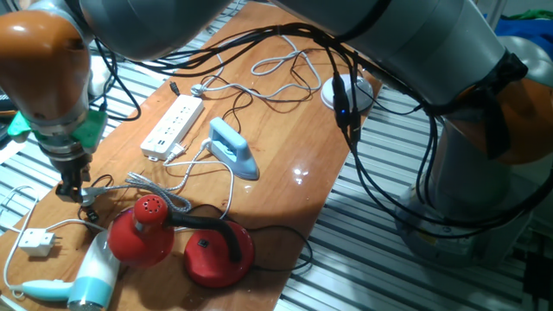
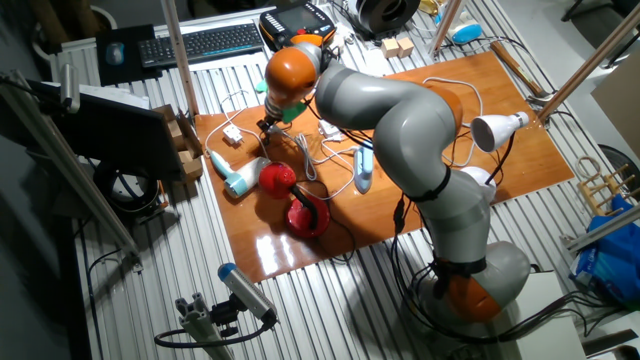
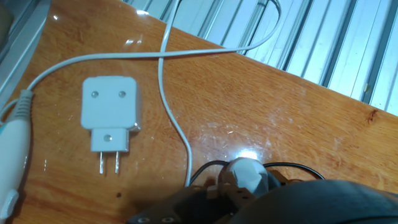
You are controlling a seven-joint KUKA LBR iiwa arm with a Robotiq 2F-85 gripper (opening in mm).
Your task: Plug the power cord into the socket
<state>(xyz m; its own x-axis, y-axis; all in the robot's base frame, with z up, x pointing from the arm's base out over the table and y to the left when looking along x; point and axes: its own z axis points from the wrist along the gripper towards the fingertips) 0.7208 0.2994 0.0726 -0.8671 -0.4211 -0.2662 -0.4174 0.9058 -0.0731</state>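
At the table's left end we see the gripper (image 1: 76, 192) down by a black cord, its jaw state unclear from here, while rightward the socket (image 1: 173, 127) lies flat, the power cord (image 1: 177, 183) trailing from the iron (image 1: 233, 148) beside it.

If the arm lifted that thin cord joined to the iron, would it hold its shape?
Probably not. The cord lies in loose curls on the table, so it looks floppy and would likely sag. Its far end joins the iron, which would probably anchor or drag it.
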